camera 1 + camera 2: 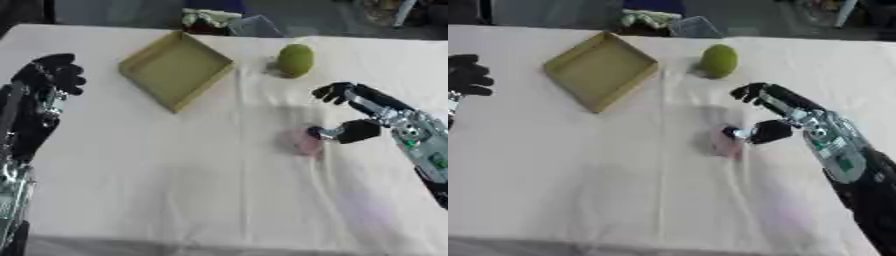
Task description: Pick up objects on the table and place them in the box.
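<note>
— Two things lie loose on the worktop (175,190): a green round object (296,60) far back, right of the box (177,69), and a small pink object (304,141) out toward the middle-right, well apart from the box

— And the right hand (354,112)?

— It comes in from the right edge, right at the pink object. The thumb's tip looks to be touching the object's right side, and the fingers (331,93) arch above and behind it, curled but apart from it, so nothing is gripped

— Can you say what the pink thing is?

— No, only a soft pink, roundish shape on the pale cloth

— Box status?

— Shallow, olive-tan, square, turned so one corner points toward the robot. Only its bare floor shows inside

— Left hand (52,72)?

— Idle at the left edge, raised, black fingers loosely bent and held around nothing, well apart from the box and both objects

— Anything else in view?

— Some clutter (651,19) past the far edge of the worktop, behind the box; I cannot make out what it is
</note>
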You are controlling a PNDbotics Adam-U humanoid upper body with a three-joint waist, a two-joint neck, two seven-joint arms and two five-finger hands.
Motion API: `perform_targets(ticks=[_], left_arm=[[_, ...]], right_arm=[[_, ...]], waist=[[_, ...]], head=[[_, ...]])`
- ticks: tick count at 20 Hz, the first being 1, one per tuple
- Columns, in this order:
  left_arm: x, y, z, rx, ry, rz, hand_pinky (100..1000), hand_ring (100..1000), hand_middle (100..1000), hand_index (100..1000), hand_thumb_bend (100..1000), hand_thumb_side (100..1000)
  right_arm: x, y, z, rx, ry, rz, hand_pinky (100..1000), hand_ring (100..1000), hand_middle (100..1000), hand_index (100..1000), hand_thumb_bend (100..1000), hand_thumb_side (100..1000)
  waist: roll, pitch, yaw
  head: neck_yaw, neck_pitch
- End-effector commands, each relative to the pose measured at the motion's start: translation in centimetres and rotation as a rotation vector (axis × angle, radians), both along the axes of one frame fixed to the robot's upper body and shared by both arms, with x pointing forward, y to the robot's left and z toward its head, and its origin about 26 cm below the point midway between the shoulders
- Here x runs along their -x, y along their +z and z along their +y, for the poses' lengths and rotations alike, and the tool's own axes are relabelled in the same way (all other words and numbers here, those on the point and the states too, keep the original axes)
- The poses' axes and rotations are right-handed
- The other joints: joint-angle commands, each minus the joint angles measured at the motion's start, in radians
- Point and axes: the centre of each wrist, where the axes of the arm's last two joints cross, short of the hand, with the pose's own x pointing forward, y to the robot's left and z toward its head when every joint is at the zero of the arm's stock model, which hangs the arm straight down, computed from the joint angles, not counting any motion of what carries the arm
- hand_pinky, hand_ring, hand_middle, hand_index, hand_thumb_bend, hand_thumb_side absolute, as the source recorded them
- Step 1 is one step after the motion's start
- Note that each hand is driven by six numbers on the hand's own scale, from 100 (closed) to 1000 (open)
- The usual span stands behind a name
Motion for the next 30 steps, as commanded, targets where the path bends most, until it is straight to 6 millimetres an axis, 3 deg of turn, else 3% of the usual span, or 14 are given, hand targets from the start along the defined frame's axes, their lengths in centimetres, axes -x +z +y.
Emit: perform_targets(ticks=[1, 11, 19, 25, 30], left_arm=[[0.1, 0.65, 0.3, -0.022, 0.002, -0.02, 657, 667, 640, 803, 385, 728], [0.13, 0.61, 0.41, -0.024, 0.007, -0.018, 658, 668, 640, 803, 383, 729], [0.15, 0.6, 0.44, -0.026, 0.007, -0.017, 658, 667, 640, 803, 384, 729], [0.16, 0.57, 0.47, -0.027, 0.008, -0.016, 658, 667, 640, 803, 383, 729], [0.15, 0.6, 0.49, -0.027, 0.009, -0.017, 658, 668, 640, 803, 383, 729]], right_arm=[[-0.23, 1.1, -0.91, 0.028, 0.0, -0.012, 793, 825, 808, 866, 434, 458], [-0.27, 0.45, -1.06, 0.078, 0.031, 0.041, 798, 828, 813, 829, 410, 444], [-0.32, 0.26, -1.26, 0.113, 0.036, 0.054, 801, 830, 814, 772, 342, 407], [-0.39, 0.41, -1.33, 0.126, 0.037, 0.048, 794, 817, 780, 637, 160, 259], [-0.57, 0.97, -1.08, 0.107, 0.023, -0.008, 783, 795, 742, 512, 100, 169]], waist=[[0.0, -0.016, 0.0], [-0.004, -0.018, -0.003], [-0.006, -0.019, -0.004], [-0.008, -0.02, -0.004], [-0.009, -0.022, -0.005]], head=[[0.003, 0.005], [0.005, 0.005], [0.007, 0.005], [0.009, 0.005], [0.01, 0.005]])
